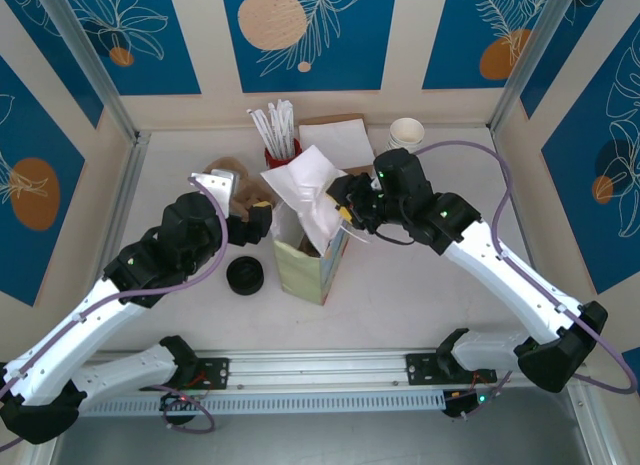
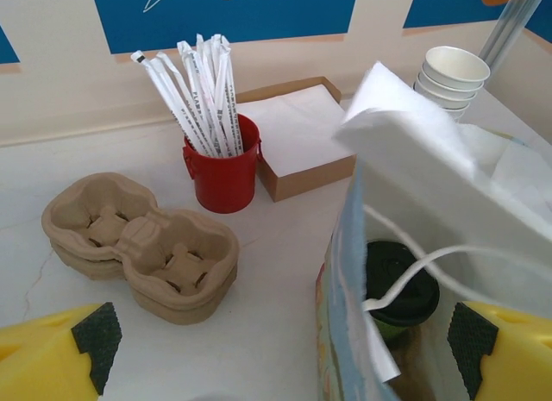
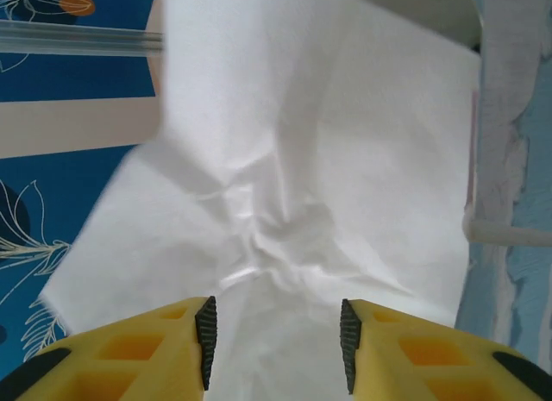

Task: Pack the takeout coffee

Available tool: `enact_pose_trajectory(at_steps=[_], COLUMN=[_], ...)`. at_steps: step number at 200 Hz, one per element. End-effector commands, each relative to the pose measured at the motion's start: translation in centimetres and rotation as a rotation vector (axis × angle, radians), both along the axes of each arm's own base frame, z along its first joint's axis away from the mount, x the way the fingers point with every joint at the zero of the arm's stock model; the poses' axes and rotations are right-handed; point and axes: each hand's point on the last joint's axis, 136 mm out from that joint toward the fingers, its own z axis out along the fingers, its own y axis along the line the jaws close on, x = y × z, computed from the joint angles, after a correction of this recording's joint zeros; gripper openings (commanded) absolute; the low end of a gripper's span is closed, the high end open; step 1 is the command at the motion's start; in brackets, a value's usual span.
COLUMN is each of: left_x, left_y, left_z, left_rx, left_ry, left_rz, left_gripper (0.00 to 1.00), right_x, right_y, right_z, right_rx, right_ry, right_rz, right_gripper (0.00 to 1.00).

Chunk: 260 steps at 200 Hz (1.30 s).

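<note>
The takeout coffee (image 2: 395, 289) stands inside the paper bag (image 2: 341, 272), low and right of centre in the left wrist view. Its black lid and a sliver of green side show through the bag's open mouth, and a white cord handle (image 2: 405, 276) loops across the lid. White tissue paper (image 2: 414, 134) billows over the bag's upper rim and crowds the opening from above.

The left jaws stand wide open and hold nothing. One yellow finger (image 2: 47, 358) sits in the lower left corner and the other in the lower right. The coffee lies between them, near the right-hand finger.

In the right wrist view the right jaws are parted partway. Tissue lies across the gap beyond the pads (image 3: 205, 341), and nothing looks pinched.

From above, the bag stands upright mid-counter (image 1: 400, 305) with both arms meeting at its mouth. A loose black lid (image 1: 245, 275) lies just left of it. A pulp cup carrier (image 2: 142, 250), a red straw cup (image 2: 222, 164), a napkin box (image 2: 297, 138) and stacked cups (image 2: 448, 73) line the upper edge. Bare counter opens to the bag's lower right.
</note>
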Motion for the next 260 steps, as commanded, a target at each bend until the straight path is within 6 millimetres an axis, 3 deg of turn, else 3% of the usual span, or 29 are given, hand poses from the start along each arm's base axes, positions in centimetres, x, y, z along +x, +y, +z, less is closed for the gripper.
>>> enact_pose_trajectory(at_steps=[1, 49, 73, 97, 114, 136, 209, 260], left_x=[0.0, 0.1, 0.1, 0.1, 0.0, -0.1, -0.4, -0.8], left_y=[-0.4, -0.4, -0.2, 0.1, 0.4, 0.7, 1.3, 2.0], left_z=[0.1, 0.0, 0.0, 0.1, 0.2, 0.2, 0.1, -0.2], left_rx=[-0.019, -0.012, -0.011, -0.006, -0.002, 0.005, 0.011, 0.017], left_ry=[0.0, -0.001, 0.0, -0.002, -0.005, -0.01, -0.012, -0.018], left_rz=[-0.007, -0.007, 0.002, 0.012, 0.02, 0.028, 0.037, 0.053], left_gripper=[0.99, 0.99, 0.99, 0.99, 0.99, 0.99, 0.99, 0.99], right_x=[0.2, 1.0, 1.4, 1.1, 1.0, 1.2, 3.2, 3.7], right_y=[-1.4, -0.7, 0.7, 2.4, 2.5, 2.5, 5.8, 5.2], right_z=[1.9, 3.0, 3.7, 3.6, 2.9, 2.0, -1.4, -5.5], right_rx=[-0.066, -0.2, -0.244, -0.245, -0.275, -0.335, -0.383, -0.501], right_ry=[-0.102, -0.189, -0.252, -0.289, -0.242, -0.227, -0.234, -0.147], right_rz=[-0.03, 0.061, 0.159, 0.272, 0.29, 0.299, 0.402, 0.411], right_gripper=[0.44, 0.39, 0.25, 0.27, 0.37, 0.42, 0.32, 0.3])
